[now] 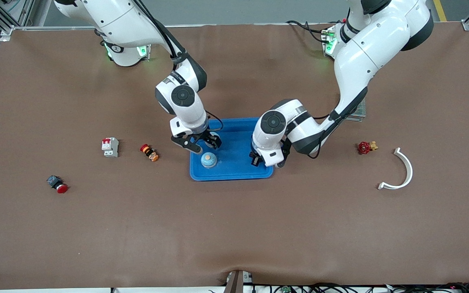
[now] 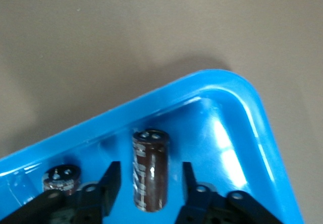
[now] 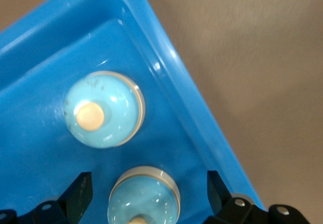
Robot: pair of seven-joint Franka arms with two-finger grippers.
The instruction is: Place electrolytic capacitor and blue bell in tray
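The bright-blue tray [image 1: 230,176] lies mid-table. My left gripper [image 1: 266,162] hangs low over the tray's end toward the left arm. In the left wrist view it [image 2: 150,171] is open, with blue showing on both sides of the brown electrolytic capacitor [image 2: 150,171] between its fingers. A second capacitor [image 2: 61,177] rests beside it by the tray rim [image 2: 151,95]. My right gripper [image 1: 204,144] is over the tray's other end, and it [image 3: 147,176] stands open around a blue bell [image 3: 144,196] without touching it. Another blue bell [image 3: 103,109] [image 1: 209,160] sits in the tray.
Toward the right arm's end lie a red-and-white breaker [image 1: 110,147], an orange-red button [image 1: 149,152] and a red push button [image 1: 58,184]. Toward the left arm's end are a red valve [image 1: 366,147], a white curved piece [image 1: 401,171] and a mesh box [image 1: 358,112] partly hidden by the arm.
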